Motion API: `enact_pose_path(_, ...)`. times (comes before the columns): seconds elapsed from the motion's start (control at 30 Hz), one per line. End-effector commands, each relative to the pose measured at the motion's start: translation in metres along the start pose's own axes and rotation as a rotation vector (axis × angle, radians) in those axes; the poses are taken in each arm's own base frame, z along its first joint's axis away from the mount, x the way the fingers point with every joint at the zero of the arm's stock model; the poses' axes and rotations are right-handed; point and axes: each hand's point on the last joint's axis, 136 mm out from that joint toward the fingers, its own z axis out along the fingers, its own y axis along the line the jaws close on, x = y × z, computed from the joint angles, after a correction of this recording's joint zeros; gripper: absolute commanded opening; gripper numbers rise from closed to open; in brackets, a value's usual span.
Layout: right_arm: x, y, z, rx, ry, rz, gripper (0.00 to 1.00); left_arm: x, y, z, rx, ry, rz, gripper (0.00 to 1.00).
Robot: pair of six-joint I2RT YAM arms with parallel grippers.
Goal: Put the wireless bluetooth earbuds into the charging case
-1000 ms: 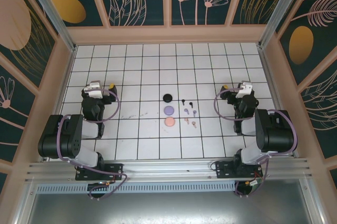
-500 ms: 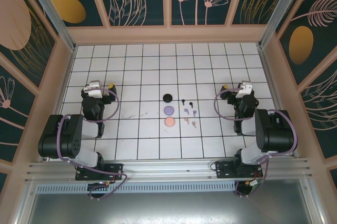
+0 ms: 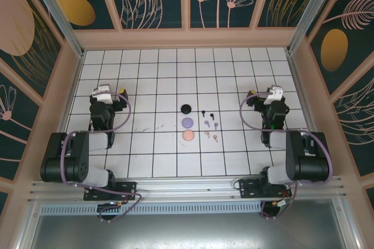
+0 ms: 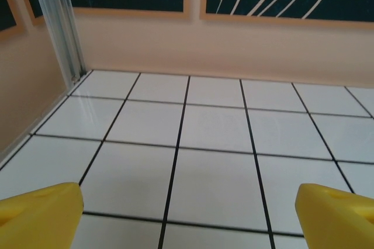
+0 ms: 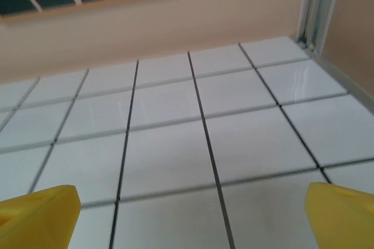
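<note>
Six tiny stemmed earbuds (image 3: pixel 206 123) lie on the white-tiled desk (image 3: pixel 152 85) just right of the lilac case (image 3: pixel 187 122), in three side-by-side pairs: black farthest back, lilac level with that case, pink nearest. Their stems point roughly toward the near edge of the desk. The left gripper (image 4: pixel 187 214), well left of the lilac case, and the right gripper (image 5: pixel 190 214), well right of it, both have their yellow fingers spread wide over bare tiles, holding nothing.
</note>
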Motion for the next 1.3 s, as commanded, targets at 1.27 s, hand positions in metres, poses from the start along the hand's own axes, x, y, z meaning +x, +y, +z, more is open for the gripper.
enact_pose_path(1.27,0.084,0.218,-0.135,-0.326,0.875,0.129,0.86,0.002,-0.105,-0.059,0.319,0.405,-0.793,0.99)
